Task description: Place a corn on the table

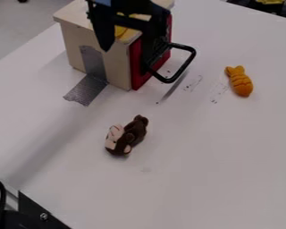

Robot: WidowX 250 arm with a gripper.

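At the top of the view my gripper (126, 41) hangs over the wooden box (118, 65), its two black fingers spread apart. Between and behind them, on top of the box, parts of a yellow thing (120, 31) show. It may be the corn, but the gripper hides much of it and I cannot tell for sure. The white table (199, 165) holds the box and two loose toys.
A black handle (184, 67) sticks out from the box's red front. Silver tape (86, 89) runs from the box onto the table. A brown plush monkey (133, 131) lies near the middle, and an orange fish-shaped toy (240, 82) lies at the right.
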